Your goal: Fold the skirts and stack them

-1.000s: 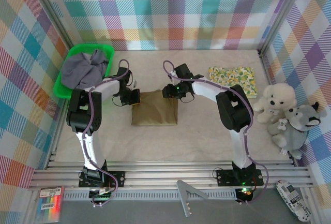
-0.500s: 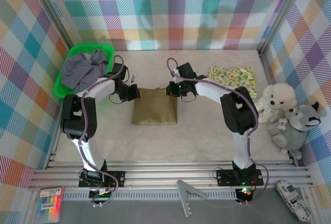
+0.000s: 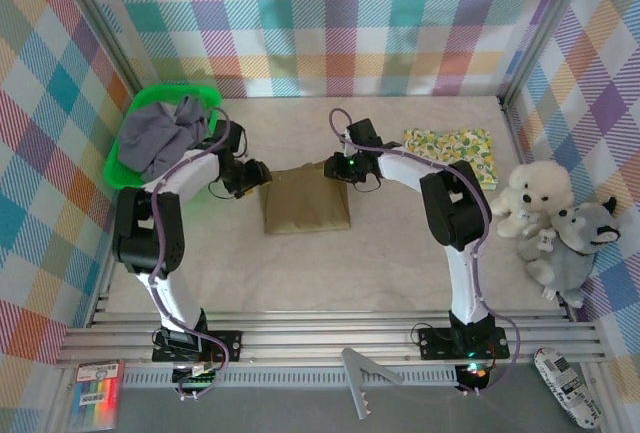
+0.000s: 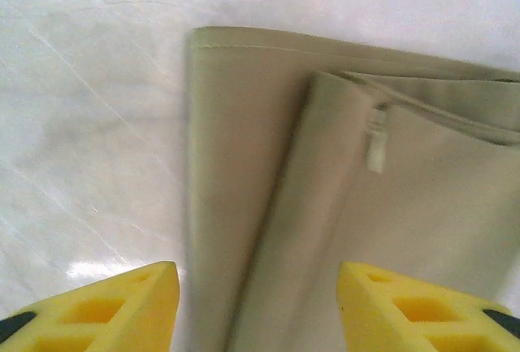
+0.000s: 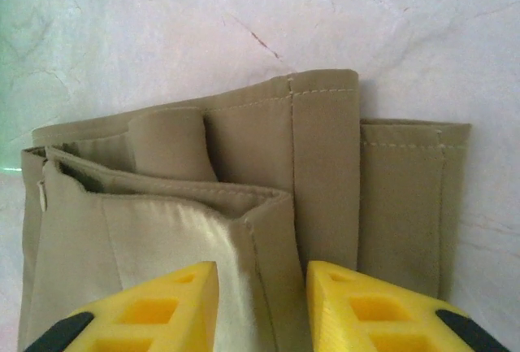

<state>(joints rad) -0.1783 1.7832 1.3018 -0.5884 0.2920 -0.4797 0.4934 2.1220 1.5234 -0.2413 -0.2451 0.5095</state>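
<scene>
Green basket (image 3: 160,95), far left: grey skirt (image 3: 160,138) heaped inside. Left gripper (image 3: 258,173): spread, at folded olive skirt's (image 3: 305,203) far-left corner, mid-table. Right gripper (image 3: 335,168): slightly parted over far-right corner. Floral skirt (image 3: 450,153): folded, far right. Plush toys (image 3: 555,223): right edge.

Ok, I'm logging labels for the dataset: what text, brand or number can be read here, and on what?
Nothing can be read.
Colourful card, near left: print too small to read.
White object, near right: label too small to read.
Olive skirt: no lettering on it.
</scene>
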